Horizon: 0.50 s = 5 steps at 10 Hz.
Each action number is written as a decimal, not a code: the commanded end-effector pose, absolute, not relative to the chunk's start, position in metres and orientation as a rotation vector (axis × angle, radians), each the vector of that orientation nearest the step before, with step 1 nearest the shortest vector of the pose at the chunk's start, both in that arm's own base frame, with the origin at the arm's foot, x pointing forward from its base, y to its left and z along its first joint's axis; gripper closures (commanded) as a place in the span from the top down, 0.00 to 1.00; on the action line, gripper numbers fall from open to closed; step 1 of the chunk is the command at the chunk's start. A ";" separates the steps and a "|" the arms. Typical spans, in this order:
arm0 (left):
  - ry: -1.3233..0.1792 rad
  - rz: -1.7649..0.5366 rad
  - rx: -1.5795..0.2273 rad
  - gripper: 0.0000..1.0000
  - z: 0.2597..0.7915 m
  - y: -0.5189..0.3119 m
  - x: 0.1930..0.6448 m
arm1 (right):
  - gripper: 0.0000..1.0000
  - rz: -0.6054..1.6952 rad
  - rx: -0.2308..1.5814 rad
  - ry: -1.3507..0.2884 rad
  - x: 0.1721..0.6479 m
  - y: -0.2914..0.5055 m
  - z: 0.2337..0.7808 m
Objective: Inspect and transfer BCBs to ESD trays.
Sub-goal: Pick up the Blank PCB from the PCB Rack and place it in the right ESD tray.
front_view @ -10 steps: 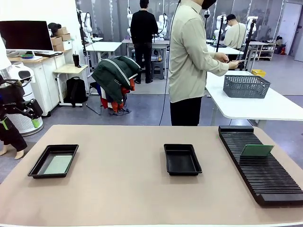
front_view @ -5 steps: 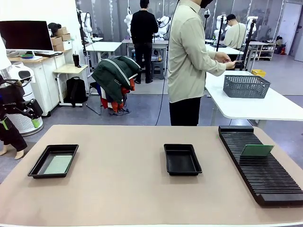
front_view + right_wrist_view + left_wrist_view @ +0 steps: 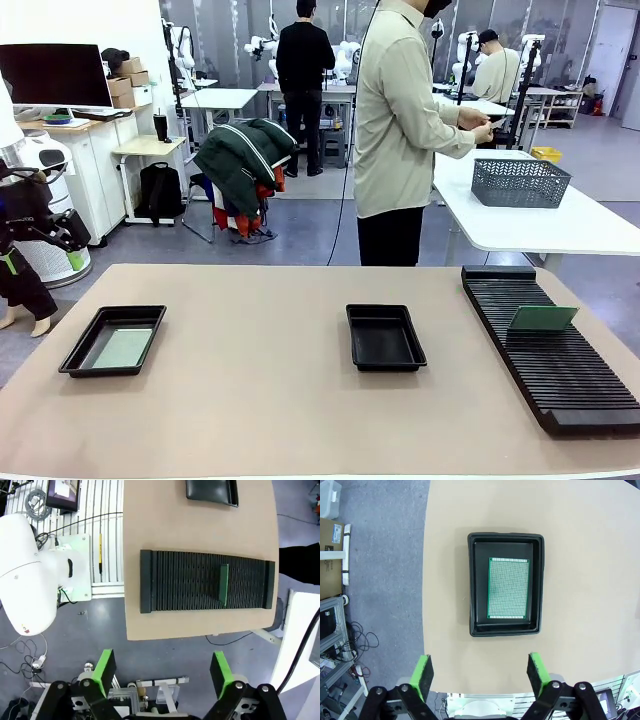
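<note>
Green BCB [image 3: 508, 588] in tray [image 3: 505, 631] | ahead of left gripper [image 3: 480, 656], fingers apart | right gripper [image 3: 162, 653] apart

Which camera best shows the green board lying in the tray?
The left wrist view: it looks straight down on the circuit board, showing its hole grid. The front view shows it slanted, a pale sheet in the tray.

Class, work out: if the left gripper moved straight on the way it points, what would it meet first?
Probably the shallow black plastic tray holding the green circuit board, though depth is unclear.
</note>
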<state>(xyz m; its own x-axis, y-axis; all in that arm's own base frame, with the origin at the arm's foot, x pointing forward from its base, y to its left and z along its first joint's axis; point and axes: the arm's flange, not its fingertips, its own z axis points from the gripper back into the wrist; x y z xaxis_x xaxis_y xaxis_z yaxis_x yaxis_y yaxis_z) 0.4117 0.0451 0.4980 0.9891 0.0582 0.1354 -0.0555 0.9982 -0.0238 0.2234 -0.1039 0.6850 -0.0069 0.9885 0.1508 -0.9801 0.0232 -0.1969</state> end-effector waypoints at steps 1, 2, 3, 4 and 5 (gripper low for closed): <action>-0.142 0.059 -0.019 1.00 0.496 0.045 0.411 | 1.00 1.550 -0.030 -0.276 0.224 -0.105 0.683; -0.142 0.059 -0.019 1.00 0.496 0.045 0.411 | 1.00 1.550 -0.030 -0.276 0.224 -0.105 0.683; -0.142 0.059 -0.019 1.00 0.496 0.045 0.411 | 1.00 1.550 -0.030 -0.276 0.224 -0.105 0.683; -0.142 0.059 -0.019 1.00 0.496 0.045 0.411 | 1.00 1.550 -0.030 -0.276 0.224 -0.105 0.683; -0.142 0.059 -0.019 1.00 0.496 0.045 0.411 | 1.00 1.550 -0.030 -0.276 0.224 -0.105 0.683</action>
<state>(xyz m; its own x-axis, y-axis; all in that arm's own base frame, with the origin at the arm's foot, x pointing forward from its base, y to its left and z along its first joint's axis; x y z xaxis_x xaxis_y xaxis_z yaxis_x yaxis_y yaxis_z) 0.4117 0.0451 0.4980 0.9891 0.0582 0.1354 -0.0554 0.9982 -0.0238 0.2231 -0.1050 0.6847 0.0035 0.9884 0.1518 -0.9804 0.0333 -0.1942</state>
